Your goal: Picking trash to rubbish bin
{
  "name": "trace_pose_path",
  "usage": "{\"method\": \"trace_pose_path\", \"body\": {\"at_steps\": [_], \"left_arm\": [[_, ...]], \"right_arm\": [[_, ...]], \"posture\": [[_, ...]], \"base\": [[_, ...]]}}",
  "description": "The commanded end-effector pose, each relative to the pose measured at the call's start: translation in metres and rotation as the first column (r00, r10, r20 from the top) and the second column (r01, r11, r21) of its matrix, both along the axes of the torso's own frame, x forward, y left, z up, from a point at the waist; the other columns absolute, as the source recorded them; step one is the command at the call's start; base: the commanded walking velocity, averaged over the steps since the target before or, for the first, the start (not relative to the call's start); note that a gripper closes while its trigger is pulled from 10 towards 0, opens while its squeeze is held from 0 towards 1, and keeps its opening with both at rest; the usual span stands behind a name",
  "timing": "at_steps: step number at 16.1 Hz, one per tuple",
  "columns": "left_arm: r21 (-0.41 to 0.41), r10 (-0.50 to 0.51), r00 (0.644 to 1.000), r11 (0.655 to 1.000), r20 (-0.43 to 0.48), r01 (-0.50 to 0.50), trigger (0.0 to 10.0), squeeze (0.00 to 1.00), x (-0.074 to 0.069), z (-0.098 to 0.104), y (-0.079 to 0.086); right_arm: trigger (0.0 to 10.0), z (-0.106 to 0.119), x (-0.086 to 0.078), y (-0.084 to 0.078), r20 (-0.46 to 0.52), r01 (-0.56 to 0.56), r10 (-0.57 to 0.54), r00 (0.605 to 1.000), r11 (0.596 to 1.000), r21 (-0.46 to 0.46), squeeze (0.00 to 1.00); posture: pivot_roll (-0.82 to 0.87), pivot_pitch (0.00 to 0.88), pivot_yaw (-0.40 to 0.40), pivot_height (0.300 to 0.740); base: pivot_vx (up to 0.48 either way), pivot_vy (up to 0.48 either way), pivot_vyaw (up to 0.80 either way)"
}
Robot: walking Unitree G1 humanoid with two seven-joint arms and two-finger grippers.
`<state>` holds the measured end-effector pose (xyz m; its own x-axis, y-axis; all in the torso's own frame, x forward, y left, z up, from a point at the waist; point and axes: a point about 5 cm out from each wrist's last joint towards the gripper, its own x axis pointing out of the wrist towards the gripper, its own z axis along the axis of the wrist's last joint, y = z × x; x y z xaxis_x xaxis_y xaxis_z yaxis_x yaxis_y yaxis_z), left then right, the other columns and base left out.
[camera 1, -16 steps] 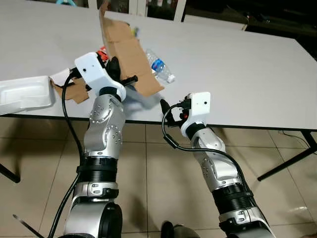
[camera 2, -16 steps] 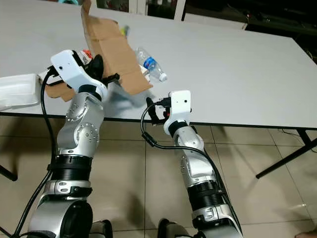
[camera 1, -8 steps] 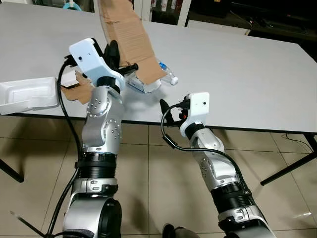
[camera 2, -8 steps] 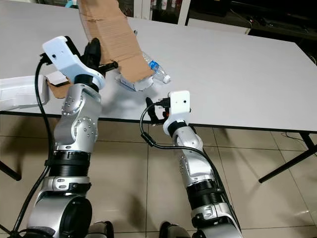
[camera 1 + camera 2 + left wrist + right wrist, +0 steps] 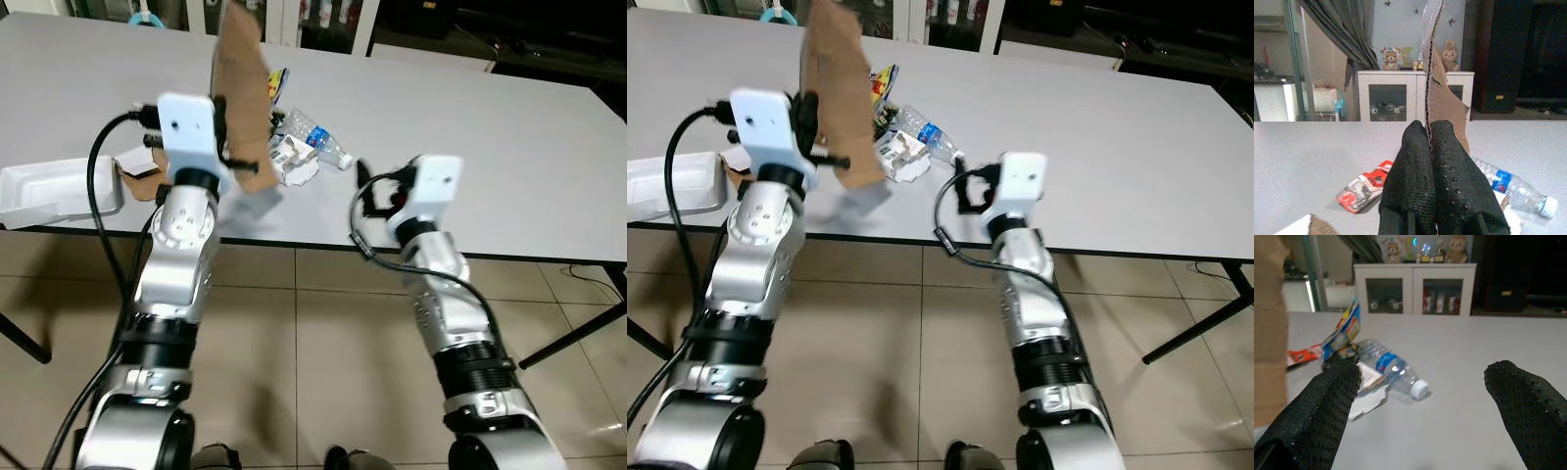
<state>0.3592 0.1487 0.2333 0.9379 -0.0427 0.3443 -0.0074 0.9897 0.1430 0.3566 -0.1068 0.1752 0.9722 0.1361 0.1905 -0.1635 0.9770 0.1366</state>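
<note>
Cardboard (image 5: 242, 93) stands upright in the upper left of the frame, lifted off the desk (image 5: 509, 147) and pinched flat in my left claw (image 5: 1431, 161), fingers pressed together on its edge. Behind it on the desk lie a clear plastic bottle (image 5: 315, 139), a crumpled white carton (image 5: 293, 160) and a red wrapper (image 5: 1362, 186). A white foam tray (image 5: 54, 191) sits at the left edge. My right claw (image 5: 1425, 411) hovers at the desk's near edge, fingers spread wide, holding nothing.
</note>
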Motion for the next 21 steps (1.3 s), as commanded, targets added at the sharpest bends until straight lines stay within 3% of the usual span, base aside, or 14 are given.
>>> {"method": "trace_pose_path", "body": {"at_steps": [1, 6, 7, 8, 10, 15, 21], "left_arm": [[0.048, -0.012, 1.0, 0.999, -0.017, 0.013, 10.0, 0.0, -0.003, -0.009, -0.004], [0.075, 0.01, 0.999, 0.997, -0.045, -0.007, 10.0, 0.0, -0.002, -0.022, -0.005], [0.107, 0.022, 0.998, 0.994, -0.066, -0.015, 10.0, 0.0, -0.002, -0.03, -0.005], [0.087, 0.03, 0.993, 0.996, -0.114, -0.02, 10.0, 0.0, -0.005, -0.045, -0.003], [0.085, 0.022, 0.992, 0.996, -0.125, -0.011, 10.0, 0.0, -0.009, -0.049, -0.004], [0.079, 0.033, 0.99, 0.997, -0.135, -0.022, 10.0, 0.0, -0.013, -0.055, -0.001], [0.084, 0.037, 0.991, 0.996, -0.132, -0.026, 10.0, 0.0, -0.011, -0.051, -0.005]], "right_arm": [[10.0, 0.007, 0.0, -0.013, 0.04, 0.06, -0.06, 0.997, 0.998, 0.01, 0.0], [10.0, 0.009, 0.002, -0.031, 0.052, 0.133, -0.133, 0.99, 0.991, 0.003, 0.0], [10.0, 0.007, 0.001, -0.032, 0.045, 0.138, -0.138, 0.989, 0.99, 0.003, 0.0], [10.0, 0.002, 0.0, -0.031, 0.031, 0.134, -0.134, 0.991, 0.991, 0.002, 0.0], [10.0, 0.0, -0.001, -0.028, 0.023, 0.123, -0.123, 0.992, 0.992, -0.001, 0.0], [10.0, -0.007, -0.004, -0.019, -0.001, 0.098, -0.098, 0.995, 0.995, 0.003, 0.0], [10.0, -0.009, -0.005, -0.02, -0.011, 0.101, -0.1, 0.995, 0.995, 0.002, 0.0]], "posture": [[-0.06, 0.024, -0.096, 0.74], [-0.06, 0.0, -0.098, 0.74], [-0.06, 0.0, -0.097, 0.74], [-0.07, 0.0, -0.097, 0.74], [-0.06, 0.0, -0.1, 0.74], [-0.06, 0.005, -0.095, 0.74], [-0.06, 0.03, -0.093, 0.74]], "base": [[0.0, 0.0, 0.0], [0.0, 0.0, 0.0], [0.0, 0.0, 0.0], [0.0, 0.0, 0.0], [0.0, 0.0, 0.0], [0.0, 0.0, 0.0], [0.0, 0.0, 0.0]]}}
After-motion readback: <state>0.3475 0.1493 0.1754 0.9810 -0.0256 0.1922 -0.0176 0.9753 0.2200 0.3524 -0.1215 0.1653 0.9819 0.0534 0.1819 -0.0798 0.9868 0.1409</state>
